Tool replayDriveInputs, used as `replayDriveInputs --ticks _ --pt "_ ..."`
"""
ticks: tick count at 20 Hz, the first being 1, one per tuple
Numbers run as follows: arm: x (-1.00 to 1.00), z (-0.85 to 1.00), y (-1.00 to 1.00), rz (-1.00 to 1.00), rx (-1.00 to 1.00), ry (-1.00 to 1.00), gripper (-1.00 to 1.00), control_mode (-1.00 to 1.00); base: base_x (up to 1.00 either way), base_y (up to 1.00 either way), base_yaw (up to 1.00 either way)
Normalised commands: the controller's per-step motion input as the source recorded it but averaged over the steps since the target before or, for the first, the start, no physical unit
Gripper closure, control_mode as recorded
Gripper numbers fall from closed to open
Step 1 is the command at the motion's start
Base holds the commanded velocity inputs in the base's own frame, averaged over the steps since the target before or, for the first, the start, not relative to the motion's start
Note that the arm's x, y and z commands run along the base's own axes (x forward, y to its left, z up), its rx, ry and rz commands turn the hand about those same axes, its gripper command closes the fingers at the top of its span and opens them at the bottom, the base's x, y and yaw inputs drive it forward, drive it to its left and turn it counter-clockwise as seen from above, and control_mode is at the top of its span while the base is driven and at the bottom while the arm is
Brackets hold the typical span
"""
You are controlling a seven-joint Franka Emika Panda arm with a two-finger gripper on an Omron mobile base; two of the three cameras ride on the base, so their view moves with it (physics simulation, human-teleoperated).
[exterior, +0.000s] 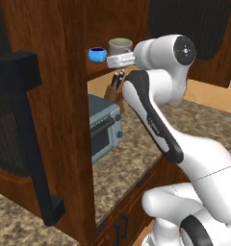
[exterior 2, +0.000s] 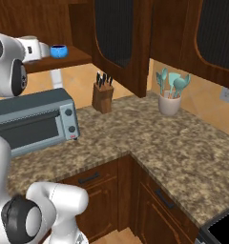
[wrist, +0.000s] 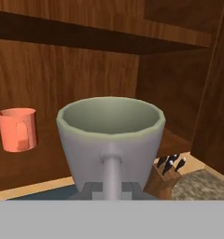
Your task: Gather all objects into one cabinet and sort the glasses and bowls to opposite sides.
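A pale greyish-white cup (wrist: 111,135) stands close in front of the hand, and my gripper (wrist: 111,189) is shut on its handle. From the left base view the same cup (exterior: 120,46) sits just above my gripper (exterior: 112,57), inside the open cabinet (exterior: 64,72). A bright blue bowl (exterior: 97,54) rests on the cabinet's bottom board to the left of the cup; in the right base view the bowl (exterior 2: 59,50) is at the board's front. A coral-orange cup (wrist: 18,129) stands upright further back on the left.
The cabinet's open door with its long black bar handle (exterior: 33,144) hangs near the camera on the left. Below the cabinet a grey toaster oven (exterior 2: 35,121) and a knife block (exterior 2: 102,95) stand on the speckled counter (exterior 2: 173,147). A crock of teal utensils (exterior 2: 170,95) is at the corner.
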Motion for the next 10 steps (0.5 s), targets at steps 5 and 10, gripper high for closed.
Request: replayDriveInputs --ticks 5,10 --pt "0.2 0.0 0.33 0.0 0.0 0.07 1.0 -1.0 0.0 0.0 0.0" --pt "0.28 -0.08 0.23 0.0 0.0 0.07 1.0 -1.0 0.0 0.0 0.0"
